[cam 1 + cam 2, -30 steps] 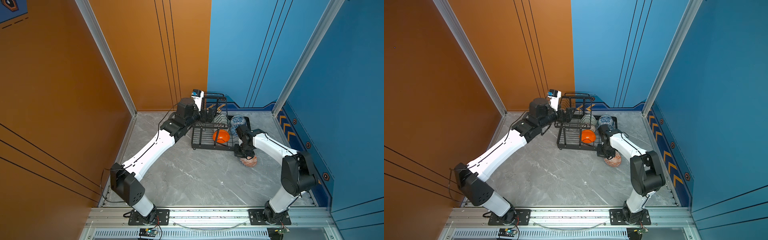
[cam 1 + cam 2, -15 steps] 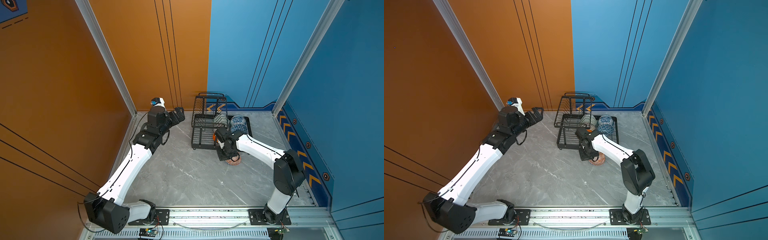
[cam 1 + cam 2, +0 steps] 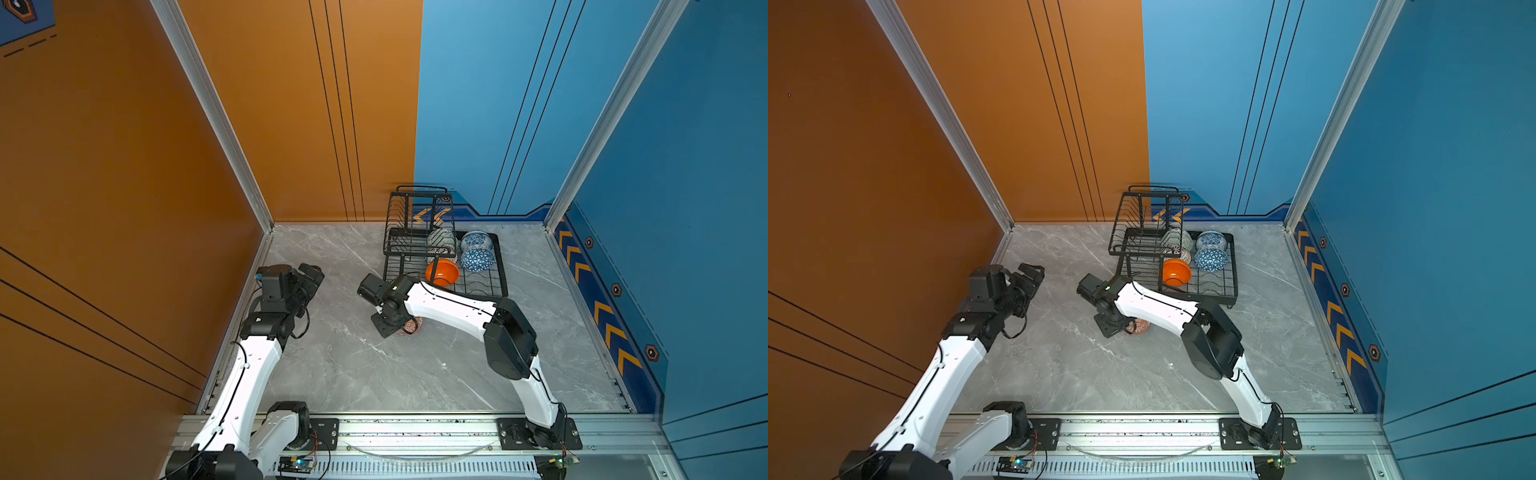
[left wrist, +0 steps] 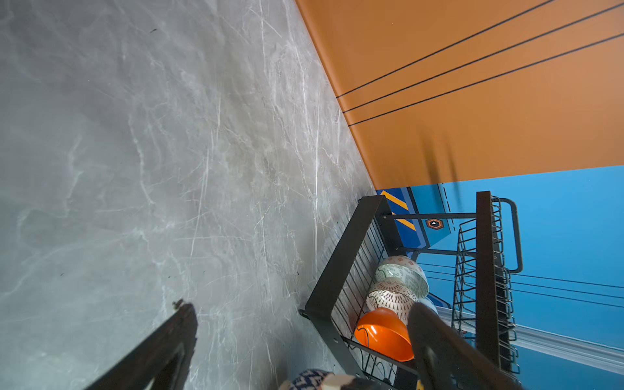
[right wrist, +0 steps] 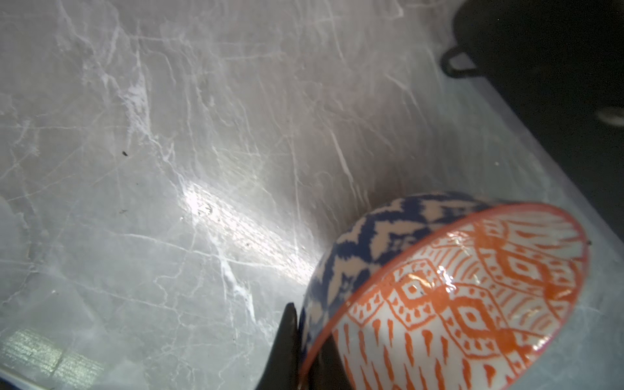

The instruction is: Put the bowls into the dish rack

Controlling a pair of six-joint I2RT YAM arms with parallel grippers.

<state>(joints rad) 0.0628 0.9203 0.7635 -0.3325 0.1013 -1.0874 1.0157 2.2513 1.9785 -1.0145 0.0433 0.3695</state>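
Nearest, just in front of the rack, the right fingers [image 5: 287, 344] are clamped on the rim of the small round orange-red geometric bowl [image 5: 472, 287]. One finger lies against its dark-blue patterned outer wall and the other sits inside. The bowl is tipped on edge, low over the grey marble tabletop [image 3: 374, 374]; I cannot tell whether it touches the surface. In both top views only a sliver of it shows under the white right arm [image 3: 449, 305].

Farther back and to the left, the left fingers [image 4: 169, 337] stand wide apart and hold nothing. They hang over the tabletop close to the orange wall [image 3: 124, 166], well apart from the rack.

Beyond both stands the large black metal wire dish rack [image 3: 502, 266]. The plain glossy orange bowl [image 3: 442, 272] stands tilted at the front of its base tray. Just beside it is the blue triangle-patterned bowl [image 3: 477, 259], with the blue-floral white bowl [image 3: 476, 241] behind. Under the raised upper basket sit the dark-lattice white bowl [image 4: 390, 299] and, farthest, the pale-green patterned bowl [image 4: 401, 275].
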